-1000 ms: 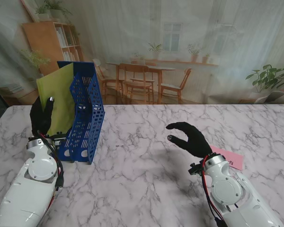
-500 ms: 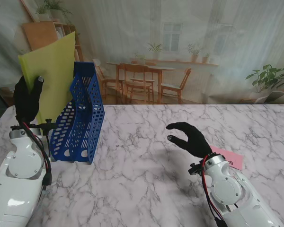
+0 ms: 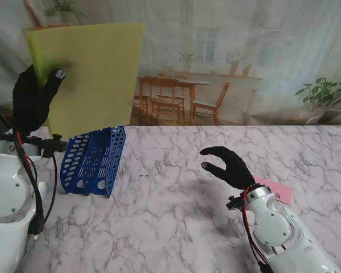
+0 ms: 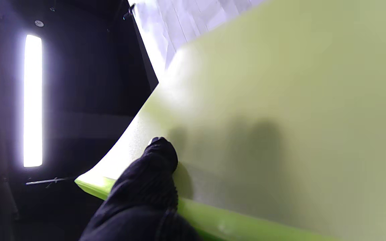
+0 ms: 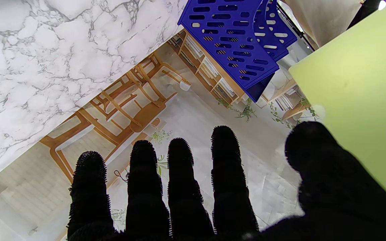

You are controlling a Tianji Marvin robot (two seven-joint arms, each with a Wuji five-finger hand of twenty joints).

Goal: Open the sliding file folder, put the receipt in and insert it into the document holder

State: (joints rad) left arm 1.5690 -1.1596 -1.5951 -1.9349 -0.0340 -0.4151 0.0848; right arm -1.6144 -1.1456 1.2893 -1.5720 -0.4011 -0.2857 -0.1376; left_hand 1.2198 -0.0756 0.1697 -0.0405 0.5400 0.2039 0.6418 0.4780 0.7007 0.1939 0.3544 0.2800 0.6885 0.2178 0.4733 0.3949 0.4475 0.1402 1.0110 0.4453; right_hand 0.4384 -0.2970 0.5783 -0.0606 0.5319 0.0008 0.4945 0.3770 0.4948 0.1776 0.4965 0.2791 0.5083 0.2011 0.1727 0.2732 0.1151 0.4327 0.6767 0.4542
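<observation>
Marble table (image 3: 176,170): folder (image 3: 91,74) (robot hand-pinched (image 3: 31,99))

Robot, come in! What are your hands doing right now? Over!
Left hand shut on green folder, held above blue holder. Right hand open, hovering. Pink receipt beside right wrist. Nothing in the way.

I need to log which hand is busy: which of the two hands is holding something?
The left hand: it grips the green folder raised above the blue holder. The right hand hovers open over the table, holding nothing.
</observation>
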